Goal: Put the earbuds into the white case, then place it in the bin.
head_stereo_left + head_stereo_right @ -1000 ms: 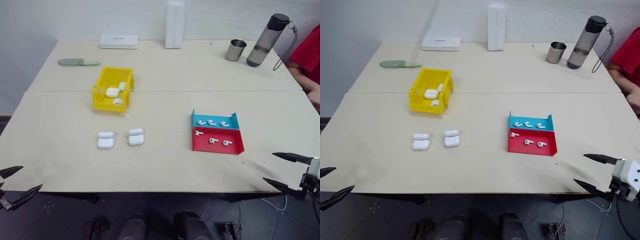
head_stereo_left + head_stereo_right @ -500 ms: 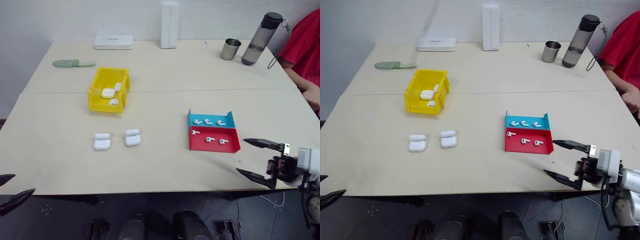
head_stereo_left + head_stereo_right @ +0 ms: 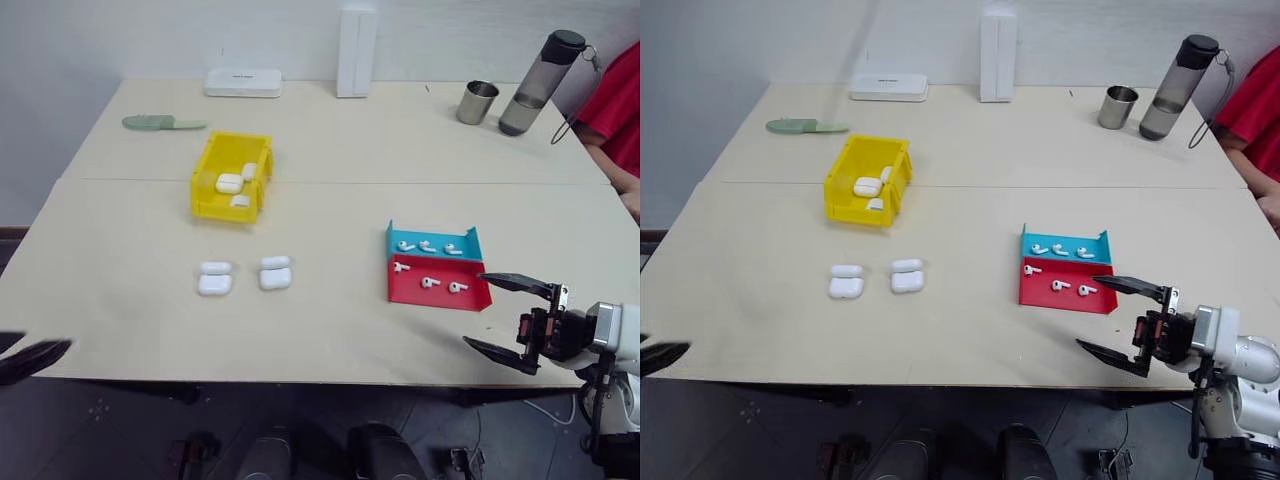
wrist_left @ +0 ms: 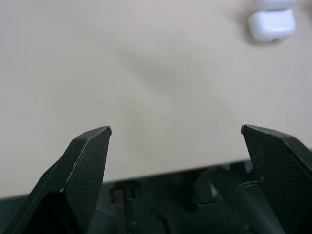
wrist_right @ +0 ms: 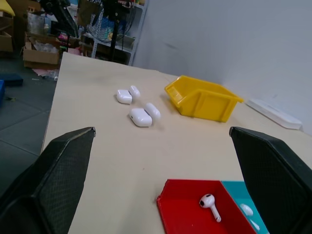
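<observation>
Several white earbuds lie in the blue tray (image 3: 428, 246) and the red tray (image 3: 432, 284); one of them (image 5: 208, 202) shows close up in the right wrist view. Two white cases (image 3: 214, 279) (image 3: 274, 274) sit side by side on the table with their lids flipped open. Behind them stands the yellow bin (image 3: 207, 190), holding three closed cases. My right gripper (image 3: 475, 309) hovers open and empty at the front edge, just right of the red tray. At the front left edge my left gripper (image 4: 175, 130) is open and empty, well short of a case (image 4: 271, 24).
Along the back of the table (image 3: 330, 340) are a flat white box (image 3: 243, 82), a tall white box (image 3: 356, 52), a metal cup (image 3: 476, 101) and a dark bottle (image 3: 540, 68). A green object (image 3: 160, 122) lies back left. A person's red sleeve (image 3: 615, 110) is at the right edge.
My right gripper swung left from the table's right corner toward the red tray, then slowed. The left gripper rose a little and rolled at the front left edge. The camera shifted.
</observation>
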You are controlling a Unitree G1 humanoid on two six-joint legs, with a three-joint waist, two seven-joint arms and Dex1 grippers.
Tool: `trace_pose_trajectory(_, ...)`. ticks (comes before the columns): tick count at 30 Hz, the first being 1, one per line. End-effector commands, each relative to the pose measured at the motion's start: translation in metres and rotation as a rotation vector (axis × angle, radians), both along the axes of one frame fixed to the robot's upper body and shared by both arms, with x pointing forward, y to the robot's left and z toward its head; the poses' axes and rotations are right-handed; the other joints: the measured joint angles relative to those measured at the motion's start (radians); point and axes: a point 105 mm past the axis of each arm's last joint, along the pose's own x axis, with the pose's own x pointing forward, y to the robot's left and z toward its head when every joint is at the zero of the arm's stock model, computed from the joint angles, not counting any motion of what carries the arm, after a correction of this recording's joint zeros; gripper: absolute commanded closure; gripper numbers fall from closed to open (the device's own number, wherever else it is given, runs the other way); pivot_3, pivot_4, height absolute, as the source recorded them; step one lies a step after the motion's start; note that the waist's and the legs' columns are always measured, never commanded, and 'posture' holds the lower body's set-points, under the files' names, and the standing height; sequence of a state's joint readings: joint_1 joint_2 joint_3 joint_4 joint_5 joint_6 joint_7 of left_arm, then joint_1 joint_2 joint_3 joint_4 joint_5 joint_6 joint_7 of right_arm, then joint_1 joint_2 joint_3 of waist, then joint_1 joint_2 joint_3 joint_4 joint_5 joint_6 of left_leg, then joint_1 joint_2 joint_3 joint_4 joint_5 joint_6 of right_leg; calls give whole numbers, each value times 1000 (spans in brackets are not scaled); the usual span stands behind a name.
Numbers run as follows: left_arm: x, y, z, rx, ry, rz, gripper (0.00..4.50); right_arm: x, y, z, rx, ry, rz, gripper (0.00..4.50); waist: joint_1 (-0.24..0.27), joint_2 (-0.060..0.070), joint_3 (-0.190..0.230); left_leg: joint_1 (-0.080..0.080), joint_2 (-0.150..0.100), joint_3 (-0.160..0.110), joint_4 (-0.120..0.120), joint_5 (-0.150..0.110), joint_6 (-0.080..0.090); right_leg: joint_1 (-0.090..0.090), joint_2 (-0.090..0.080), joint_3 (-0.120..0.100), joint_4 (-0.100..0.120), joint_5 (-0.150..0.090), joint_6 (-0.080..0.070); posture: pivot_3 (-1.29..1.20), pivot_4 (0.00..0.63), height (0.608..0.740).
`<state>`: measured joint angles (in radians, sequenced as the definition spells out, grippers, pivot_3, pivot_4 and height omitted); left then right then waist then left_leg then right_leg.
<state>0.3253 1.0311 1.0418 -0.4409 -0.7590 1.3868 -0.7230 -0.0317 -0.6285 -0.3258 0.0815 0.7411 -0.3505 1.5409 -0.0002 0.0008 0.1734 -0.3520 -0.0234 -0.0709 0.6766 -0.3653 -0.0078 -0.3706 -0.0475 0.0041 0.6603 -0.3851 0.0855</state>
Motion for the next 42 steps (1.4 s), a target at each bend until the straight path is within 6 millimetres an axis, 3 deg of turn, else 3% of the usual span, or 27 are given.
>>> trace_pose_trajectory(1, 18, -19, -6, 9, 54, 33, 0, -5, -1, 2, -43, -19, 38, 29, -2, 1, 0, 0, 0, 0, 0, 0, 0, -1, 0, 0, 1, 0, 0, 0, 150, 740)
trace_pose_trajectory(7, 70, -57, -16, 0, -8, 10, 0, -5, 1, 0, -26, 3, 26, 29, -11, 1, 0, -1, 0, 1, 2, 0, -2, -4, 1, 0, 5, 0, 0, 0, 150, 740)
trace_pose_trajectory(11, 91, -84, -27, -37, -10, -10, 0, -9, 2, -3, -26, 14, 23, 29, -1, 1, 0, -2, 0, 1, 5, 0, -2, -4, 2, 0, 7, 0, 0, 0, 150, 740)
trace_pose_trajectory(28, 117, -122, -56, 4, 79, -2, 0, -22, 6, -5, 4, 23, -36, 29, 2, 1, 0, -2, 0, 0, 7, 0, -3, -4, 2, 0, 8, 0, 1, 0, 150, 740)
trace_pose_trajectory(40, 129, -131, -71, 96, 150, -31, 0, -25, 7, -6, 27, 6, -106, 29, 10, 6, -3, 0, -1, 0, 7, 1, -4, -4, 2, 1, 10, 0, 1, 0, 150, 740)
trace_pose_trajectory(42, 127, -133, -77, 102, 169, -50, 408, -26, 8, -8, 29, 8, -108, 0, 14, 9, -5, 0, -1, 1, 7, 1, -4, -4, 2, 1, 10, 0, 1, 0, 150, 740)
